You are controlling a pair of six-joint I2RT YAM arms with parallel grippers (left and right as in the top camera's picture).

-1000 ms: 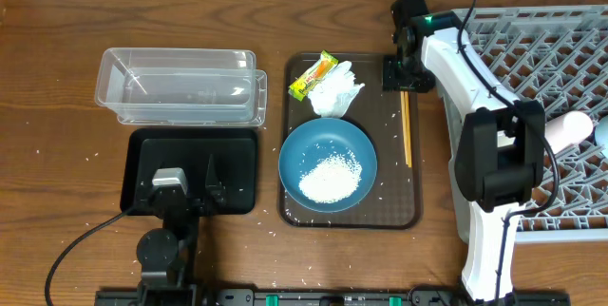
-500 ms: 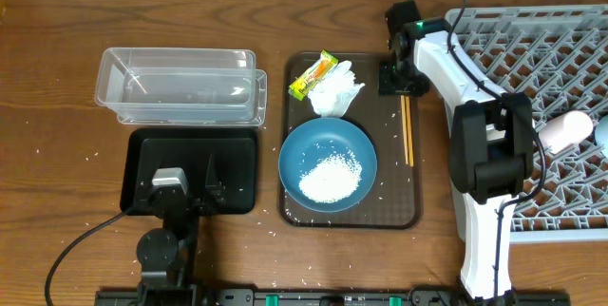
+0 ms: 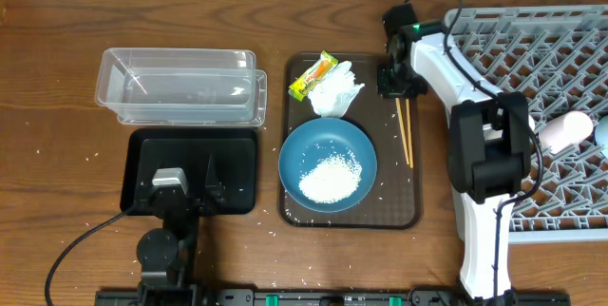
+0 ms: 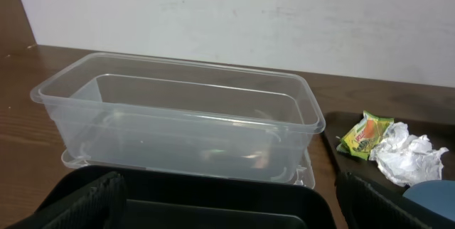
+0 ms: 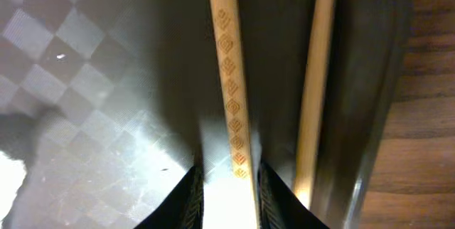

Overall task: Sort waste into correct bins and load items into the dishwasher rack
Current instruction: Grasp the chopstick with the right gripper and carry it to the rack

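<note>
Two wooden chopsticks (image 3: 407,135) lie splayed on the brown tray's right side. My right gripper (image 3: 396,82) is down over their far ends. In the right wrist view its jaws (image 5: 229,176) are narrowly open around one patterned chopstick (image 5: 227,80). The right finger touches it and a small gap shows on the left. The other chopstick (image 5: 313,94) lies outside the jaws. The blue bowl (image 3: 294,144) holds rice (image 3: 331,178). The tissue (image 3: 334,92) and snack wrapper (image 3: 313,75) lie behind it. My left gripper (image 3: 185,192) is open and empty over the black tray (image 3: 242,144).
The clear tub (image 3: 180,86) stands behind the black tray and also shows in the left wrist view (image 4: 178,115). The grey rack (image 3: 532,49) stands at the right with a white cup (image 3: 568,127) in it. The brown tray (image 3: 399,201) holds the bowl. Loose rice grains dot the table.
My right gripper has lowered onto the chopsticks. The chopsticks lay together before and are now splayed, with one far end pushed left. The left arm has not moved.
</note>
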